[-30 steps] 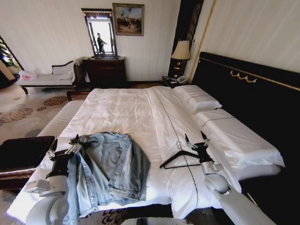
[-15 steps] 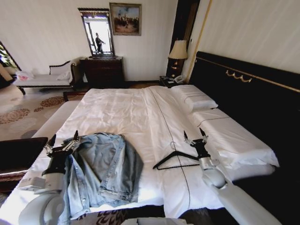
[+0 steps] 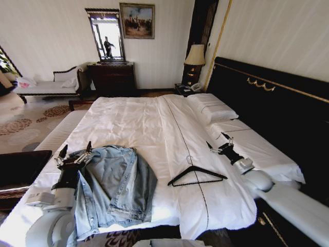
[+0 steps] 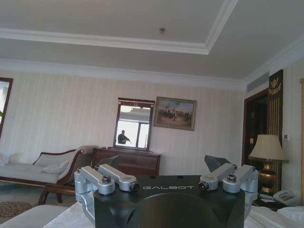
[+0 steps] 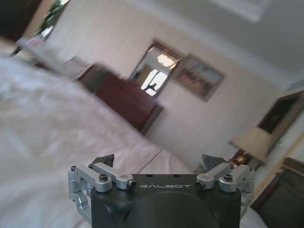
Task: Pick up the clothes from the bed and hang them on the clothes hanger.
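Left gripper [image 3: 75, 152] spread above jacket [image 3: 115, 188]; right gripper [image 3: 220, 143] spread beside hanger [image 3: 196, 176].

Head view looks down the bed [image 3: 139, 118] toward the mirror [image 3: 106, 38]; both wrist views sit low over the sheets, facing that mirror wall.

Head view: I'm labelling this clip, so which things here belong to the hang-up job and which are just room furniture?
Job:
denim jacket, crumpled near the bed's foot
black coat hanger, flat on the sheet
bed
left tool, open by the jacket
right tool, open near the pillows

Just there:
pillows
lamp
dresser
chaise
painting
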Motion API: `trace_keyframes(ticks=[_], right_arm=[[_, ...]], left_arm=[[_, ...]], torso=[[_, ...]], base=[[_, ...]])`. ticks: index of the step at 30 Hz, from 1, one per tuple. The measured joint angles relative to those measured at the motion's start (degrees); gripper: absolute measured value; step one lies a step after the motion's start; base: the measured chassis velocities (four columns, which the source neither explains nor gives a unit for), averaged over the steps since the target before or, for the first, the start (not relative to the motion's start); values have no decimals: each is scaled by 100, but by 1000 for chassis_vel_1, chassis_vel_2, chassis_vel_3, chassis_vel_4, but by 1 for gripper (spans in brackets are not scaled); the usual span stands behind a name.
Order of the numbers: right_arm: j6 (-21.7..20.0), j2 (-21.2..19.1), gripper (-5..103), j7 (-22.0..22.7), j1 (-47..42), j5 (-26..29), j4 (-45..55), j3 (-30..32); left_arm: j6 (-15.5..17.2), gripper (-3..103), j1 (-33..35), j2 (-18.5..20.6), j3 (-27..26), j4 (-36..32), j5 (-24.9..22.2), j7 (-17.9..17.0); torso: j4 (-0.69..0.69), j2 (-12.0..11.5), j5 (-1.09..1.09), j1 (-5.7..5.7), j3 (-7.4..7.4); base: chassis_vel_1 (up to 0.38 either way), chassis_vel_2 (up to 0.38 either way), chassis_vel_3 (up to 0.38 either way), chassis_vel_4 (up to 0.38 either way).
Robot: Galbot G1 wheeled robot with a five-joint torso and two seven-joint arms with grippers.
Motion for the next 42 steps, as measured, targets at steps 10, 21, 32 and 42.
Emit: trace_keyframes(ticks=[10,21,32,42], right_arm=[[535,-41,100,-2198,917,-180,-1236,-1000],[605,614,100,-3820,2421,-88,-2383,-2259],[905,1566,100,-4668,3245,-487,-3959,-2829],[959,1976,100,-4996,3385,-720,-4636,-2797]], left_arm=[[218,100,112,-179,-18,-377,-432,-110],[181,100,263,-428,33,-530,-200,-116],[154,100,405,-534,-44,-534,-33,-122],[149,100,376,-539,-18,-471,22,-129]], torso=[[0,0,3,0,0],[1,0,2,1,0],[2,0,1,1,0],[0,0,1,1,0]], base=[[0,0,0,0],[0,0,0,0],[0,0,0,0],[0,0,0,0]])
